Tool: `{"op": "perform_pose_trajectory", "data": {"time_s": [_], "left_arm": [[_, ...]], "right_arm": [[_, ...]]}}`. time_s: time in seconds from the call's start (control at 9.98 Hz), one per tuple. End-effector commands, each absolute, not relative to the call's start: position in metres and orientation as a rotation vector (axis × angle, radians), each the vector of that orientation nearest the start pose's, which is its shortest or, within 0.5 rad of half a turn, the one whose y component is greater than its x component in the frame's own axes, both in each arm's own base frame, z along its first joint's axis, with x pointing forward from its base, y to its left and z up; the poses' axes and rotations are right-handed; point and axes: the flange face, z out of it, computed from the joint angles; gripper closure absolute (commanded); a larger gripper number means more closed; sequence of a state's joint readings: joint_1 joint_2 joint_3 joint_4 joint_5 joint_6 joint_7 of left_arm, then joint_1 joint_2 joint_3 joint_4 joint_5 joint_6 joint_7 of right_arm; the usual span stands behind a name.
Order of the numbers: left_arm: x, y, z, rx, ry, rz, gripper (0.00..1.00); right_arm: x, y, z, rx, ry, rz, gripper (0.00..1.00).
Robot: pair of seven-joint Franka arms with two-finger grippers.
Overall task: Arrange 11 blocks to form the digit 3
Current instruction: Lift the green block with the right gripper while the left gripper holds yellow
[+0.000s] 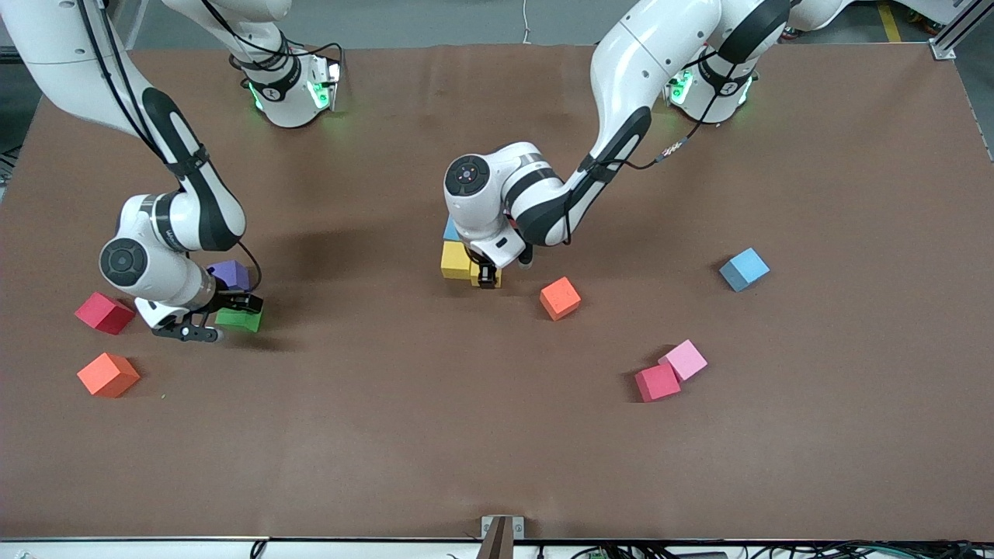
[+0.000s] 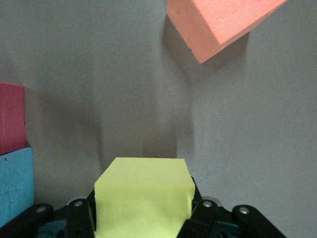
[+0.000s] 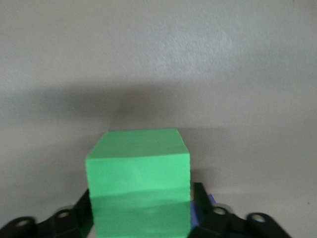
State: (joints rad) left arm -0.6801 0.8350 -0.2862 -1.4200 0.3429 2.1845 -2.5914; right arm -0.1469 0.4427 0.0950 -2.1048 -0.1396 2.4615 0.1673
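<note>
Blocks: my left tool (image 1: 487, 278) clamps a yellow block (image 2: 143, 198) flush beside another yellow block (image 1: 455, 260). My right tool (image 1: 203, 324) straddles the green block (image 3: 138, 191), grip unclear; bare bench (image 1: 388, 435) nearer the camera.

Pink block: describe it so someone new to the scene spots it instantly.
Start from the left arm's end of the table and look at the part nearest the front camera. Two blocks sit there corner to corner, apart from all others. The pink block is the paler one, slightly farther from the camera than the red block touching it; no other block is pink.
</note>
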Motion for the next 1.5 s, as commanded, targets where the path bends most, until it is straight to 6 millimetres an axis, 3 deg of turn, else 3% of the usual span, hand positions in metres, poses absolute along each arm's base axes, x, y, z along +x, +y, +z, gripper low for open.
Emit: {"op": "perform_pose_trajectory", "data": {"time_s": [0.0,0.1,0.3,0.6,0.7,0.8,0.9,1.0,1.1,1.3,1.4], "left_arm": [[0.448,-0.573,0.207,-2.292,-2.141,-0.140,0.87],[0.447,-0.574,0.203,-2.291,-2.136,-0.139,0.87],[0.444,-0.574,0.196,-2.288,-2.127,-0.138,0.87],[0.439,-0.576,0.190,-2.301,-2.116,-0.135,0.85],[0.440,-0.576,0.190,-2.314,-2.117,-0.142,0.78],[0.442,-0.574,0.189,-2.320,-2.109,-0.158,0.57],[0.441,-0.573,0.188,-2.320,-2.104,-0.159,0.11],[0.440,-0.570,0.192,-2.318,-2.100,-0.165,0.00],[0.445,-0.566,0.202,-2.314,-2.106,-0.177,0.00],[0.447,-0.557,0.243,-2.324,-2.090,-0.221,0.00],[0.453,-0.541,0.264,-2.354,-2.034,-0.245,0.00]], "right_arm": [[0.574,-0.030,0.211,-3.181,0.169,0.083,0.83],[0.575,-0.028,0.211,-3.181,0.164,0.076,1.00],[0.584,-0.013,0.222,-3.179,0.142,0.052,1.00],[0.604,0.051,0.262,-3.114,0.155,-0.065,1.00],[0.609,0.065,0.271,-3.098,0.205,-0.051,1.00],[0.610,0.086,0.278,-3.093,0.213,-0.032,1.00],[0.611,0.100,0.281,-3.086,0.244,-0.039,1.00],[0.614,0.121,0.290,-3.065,0.292,-0.059,1.00],[0.614,0.140,0.296,-3.042,0.312,-0.063,1.00],[0.614,0.168,0.304,-3.012,0.353,-0.073,1.00],[0.610,0.194,0.308,-3.004,0.353,-0.083,1.00]]}}
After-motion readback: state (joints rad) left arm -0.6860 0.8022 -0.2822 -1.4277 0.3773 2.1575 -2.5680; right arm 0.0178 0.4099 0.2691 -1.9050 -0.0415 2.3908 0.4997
